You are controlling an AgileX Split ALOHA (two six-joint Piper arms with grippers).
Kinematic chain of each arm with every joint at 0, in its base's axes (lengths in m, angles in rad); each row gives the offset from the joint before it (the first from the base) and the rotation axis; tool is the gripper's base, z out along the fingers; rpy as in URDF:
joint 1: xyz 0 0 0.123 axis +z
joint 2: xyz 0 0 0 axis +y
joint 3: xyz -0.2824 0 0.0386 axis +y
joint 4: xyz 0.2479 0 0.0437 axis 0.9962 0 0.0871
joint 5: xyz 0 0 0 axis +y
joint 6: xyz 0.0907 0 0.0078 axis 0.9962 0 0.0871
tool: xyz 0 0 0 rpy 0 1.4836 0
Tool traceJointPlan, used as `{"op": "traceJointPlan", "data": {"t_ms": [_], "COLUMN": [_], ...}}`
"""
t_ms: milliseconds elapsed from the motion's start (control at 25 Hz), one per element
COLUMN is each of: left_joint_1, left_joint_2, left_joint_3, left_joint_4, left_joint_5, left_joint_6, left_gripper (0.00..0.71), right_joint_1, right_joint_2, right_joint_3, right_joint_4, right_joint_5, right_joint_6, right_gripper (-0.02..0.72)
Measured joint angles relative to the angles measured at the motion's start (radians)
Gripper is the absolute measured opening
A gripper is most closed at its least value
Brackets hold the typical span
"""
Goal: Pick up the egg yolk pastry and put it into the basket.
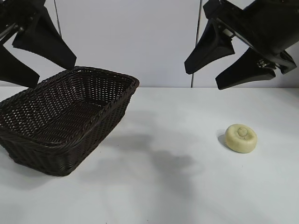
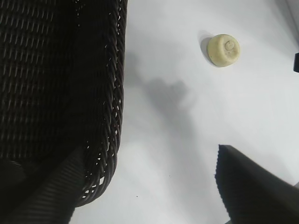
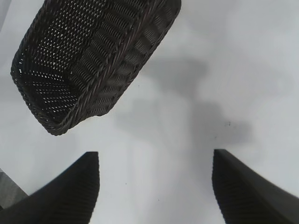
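Observation:
The egg yolk pastry (image 1: 241, 138), a small pale cream-yellow puck with a knob on top, lies on the white table at the right; it also shows in the left wrist view (image 2: 224, 50). The dark brown wicker basket (image 1: 110, 100) stands at the left and holds nothing that I can see; it also shows in the left wrist view (image 2: 117, 70) and the right wrist view (image 3: 117, 60). My right gripper (image 1: 202, 78) hangs open and empty high above the table, up and left of the pastry. My left gripper (image 1: 55, 71) hangs open and empty above the basket's left end.
The white tabletop (image 1: 177, 186) stretches between basket and pastry, with arm shadows on it. A pale wall (image 1: 140, 37) stands behind the table. Nothing else is on the table.

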Motion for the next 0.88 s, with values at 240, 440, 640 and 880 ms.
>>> {"op": "traceJointPlan", "data": {"t_ms": [240,440,640,880], "left_joint_1": [0.0,0.0,0.0,0.0], "left_joint_2": [0.0,0.0,0.0,0.0], "left_joint_3": [0.0,0.0,0.0,0.0], "left_joint_4": [0.0,0.0,0.0,0.0], "left_joint_5": [0.0,0.0,0.0,-0.016], "left_joint_6": [0.0,0.0,0.001,0.001], "left_gripper": [0.564,0.564,0.564,0.564], "right_joint_1": [0.0,0.0,0.0,0.0], "right_joint_2": [0.0,0.0,0.0,0.0], "right_joint_3": [0.0,0.0,0.0,0.0], "right_joint_4": [0.0,0.0,0.0,0.0], "right_joint_5": [0.0,0.0,0.0,0.0], "right_joint_6": [0.0,0.0,0.0,0.0], "right_gripper": [0.498,0.498,0.498,0.498]}}
